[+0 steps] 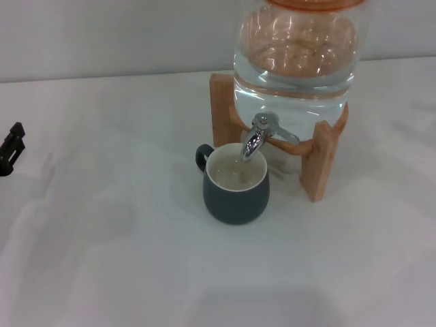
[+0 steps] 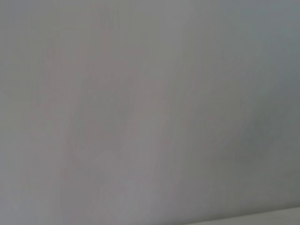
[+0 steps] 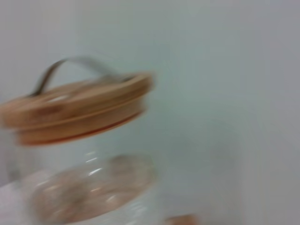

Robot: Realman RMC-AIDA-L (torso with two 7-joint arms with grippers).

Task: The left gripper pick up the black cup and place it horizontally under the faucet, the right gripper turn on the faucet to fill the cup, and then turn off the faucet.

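The head view is evenly, softly lit, with glare caught on the faucet [image 1: 262, 136] and faint shadows thrown beside the black cup [image 1: 236, 184]. The right wrist view is smeared by blur across the jar lid [image 3: 77, 108]

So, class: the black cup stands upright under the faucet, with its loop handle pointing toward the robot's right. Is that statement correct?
Not quite. In the head view the black cup does stand upright under the faucet, but its loop handle points toward the robot's left, not its right. The left gripper sits far off at the table's left edge, away from the cup.
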